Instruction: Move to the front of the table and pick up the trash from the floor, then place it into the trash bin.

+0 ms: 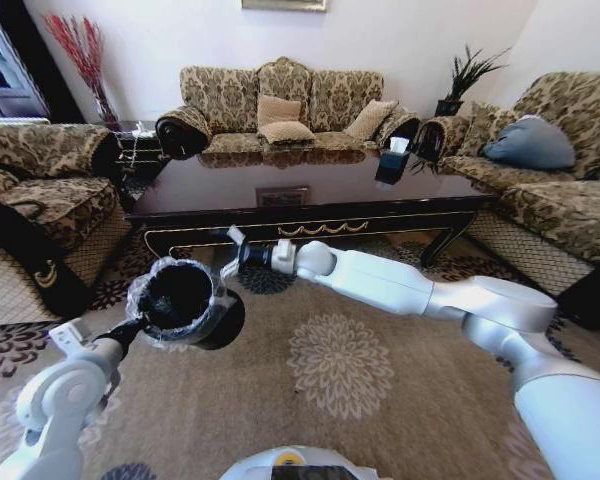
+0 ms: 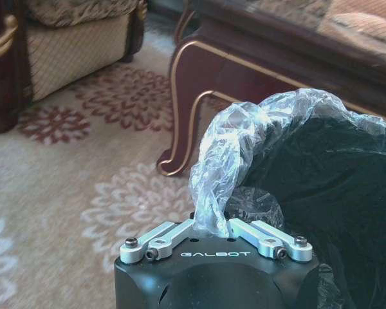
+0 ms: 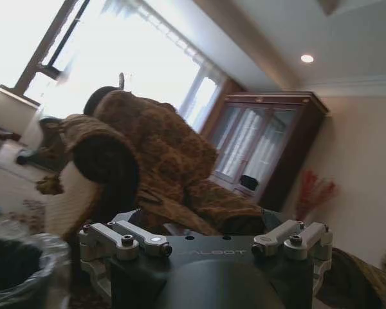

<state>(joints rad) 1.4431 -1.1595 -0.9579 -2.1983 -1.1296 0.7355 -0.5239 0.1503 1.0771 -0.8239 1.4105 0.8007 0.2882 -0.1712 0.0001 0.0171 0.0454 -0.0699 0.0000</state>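
Carpeted lounge: left gripper (image 2: 212, 222) is gripping the trash bin (image 1: 177, 298) by its bagged rim.
Right gripper (image 1: 232, 262) is reaching beside the bin before the table (image 1: 310, 195), wide open, probably for dropping trash.

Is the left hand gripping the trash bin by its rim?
Yes, the left hand is closed on the bag-lined rim of the trash bin, holding it off the carpet.

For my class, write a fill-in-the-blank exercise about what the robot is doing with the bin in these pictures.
1. The left gripper is shut on the ____-lined rim of the trash bin.
2. The bin is held tilted above the ____.
3. The right gripper hovers beside the bin, in front of the ____.
4. A tissue box stands on the table's ____.

Missing words: plastic; carpet; table; top
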